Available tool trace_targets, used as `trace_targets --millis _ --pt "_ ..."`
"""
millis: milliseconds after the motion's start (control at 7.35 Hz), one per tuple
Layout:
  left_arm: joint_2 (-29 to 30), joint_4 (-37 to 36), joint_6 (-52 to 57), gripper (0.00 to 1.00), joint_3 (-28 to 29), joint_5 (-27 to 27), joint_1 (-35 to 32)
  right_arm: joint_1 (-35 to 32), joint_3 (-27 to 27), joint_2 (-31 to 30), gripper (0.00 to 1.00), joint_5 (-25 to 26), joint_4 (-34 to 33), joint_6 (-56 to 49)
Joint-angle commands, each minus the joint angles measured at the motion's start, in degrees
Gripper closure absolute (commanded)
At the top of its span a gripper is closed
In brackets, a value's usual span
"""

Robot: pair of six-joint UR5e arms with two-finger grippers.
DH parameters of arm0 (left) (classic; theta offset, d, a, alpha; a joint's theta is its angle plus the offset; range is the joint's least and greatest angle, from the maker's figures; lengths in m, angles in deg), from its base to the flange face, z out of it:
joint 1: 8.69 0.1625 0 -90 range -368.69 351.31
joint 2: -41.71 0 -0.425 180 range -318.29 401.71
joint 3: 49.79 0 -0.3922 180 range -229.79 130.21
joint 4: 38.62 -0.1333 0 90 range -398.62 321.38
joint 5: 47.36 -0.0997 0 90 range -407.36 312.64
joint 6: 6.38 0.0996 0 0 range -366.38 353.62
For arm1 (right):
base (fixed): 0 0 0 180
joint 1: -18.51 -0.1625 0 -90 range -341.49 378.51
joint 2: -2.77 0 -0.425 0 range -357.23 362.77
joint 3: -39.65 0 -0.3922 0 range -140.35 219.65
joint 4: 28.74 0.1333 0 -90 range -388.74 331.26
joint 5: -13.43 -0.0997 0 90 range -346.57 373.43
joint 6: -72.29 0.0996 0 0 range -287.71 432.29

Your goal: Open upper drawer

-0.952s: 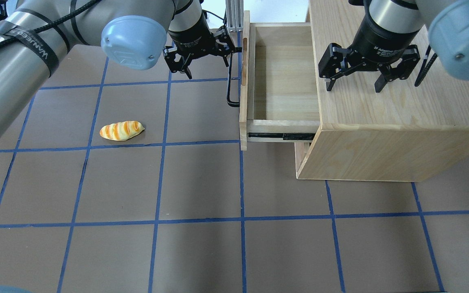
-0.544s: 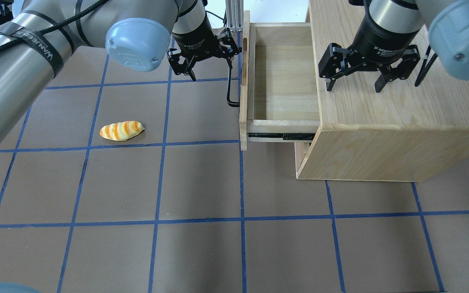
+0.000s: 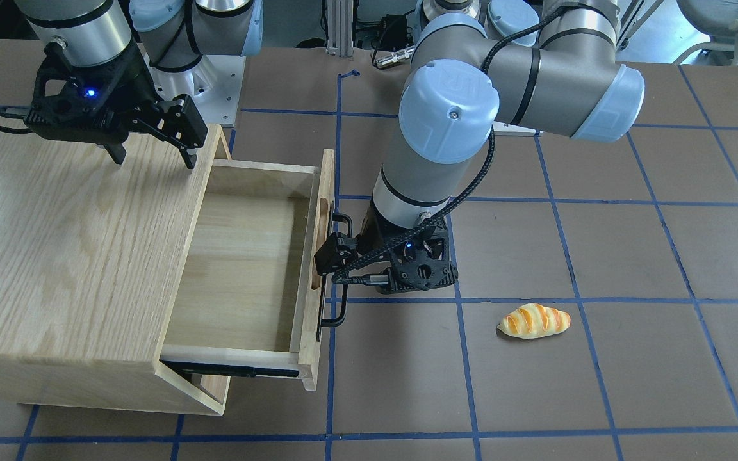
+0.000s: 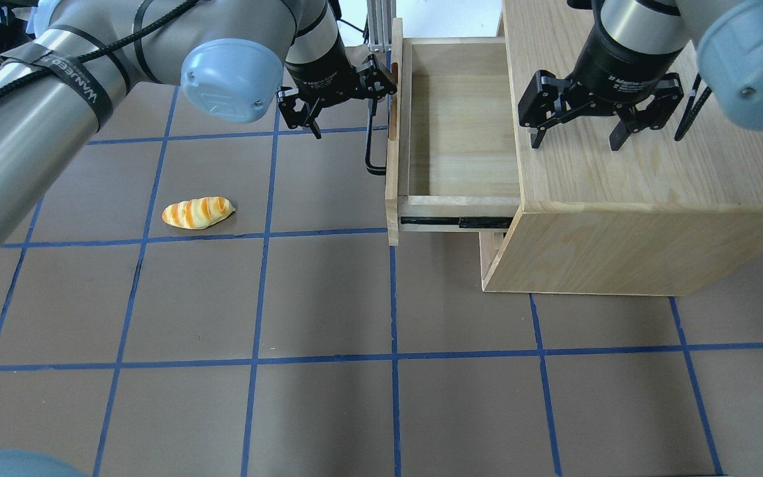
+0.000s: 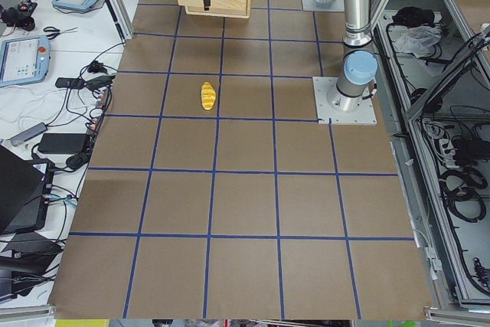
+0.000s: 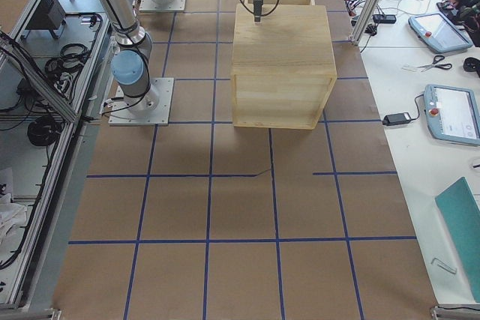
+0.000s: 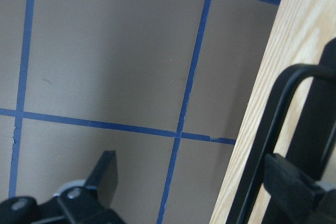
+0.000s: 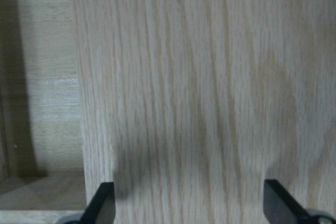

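The brown bench (image 4: 328, 411) is ruled into squares by blue tape, with the oak cabinet (image 4: 653, 199) on your robot's right side and a bread roll (image 4: 197, 212) lying well apart on its left; the upper drawer (image 4: 461, 132) stands drawn a good way out of the cabinet, its box bare inside and its black slide (image 4: 457, 222) showing along the side.

The left gripper (image 4: 348, 106) is spread wide at the bar handle (image 4: 368, 156); in the wrist view one finger (image 7: 294, 190) sits just beside the front panel with the bar across it, the other (image 7: 105, 177) out over the bench, so it hooks the bar, not clamps it. The right gripper (image 4: 577, 142) is also wide and holds nothing, over the cabinet's top; whether its tips touch the wood you cannot tell.

Most of the travel looks done, so draw slowly and straight along the slide; any sideways drift would likely rack the box. The hook seems a little off the bar's middle, towards the robot, so watch for the front panel skewing; keep the inner finger flat against the bar, and stop gently before the slide runs out, lest the cabinet itself shift.
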Motion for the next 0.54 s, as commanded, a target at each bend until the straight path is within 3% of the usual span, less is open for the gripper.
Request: trace_targets --millis 0,408 --pt "0.00 -0.07 0.26 0.00 -0.23 -0.24 0.04 0.00 0.00 0.00 0.00 0.02 0.00 0.00" --pt "-1.49 0.11 0.17 0.00 0.38 -0.07 0.12 0.00 0.00 0.00 0.00 0.02 0.00 0.00"
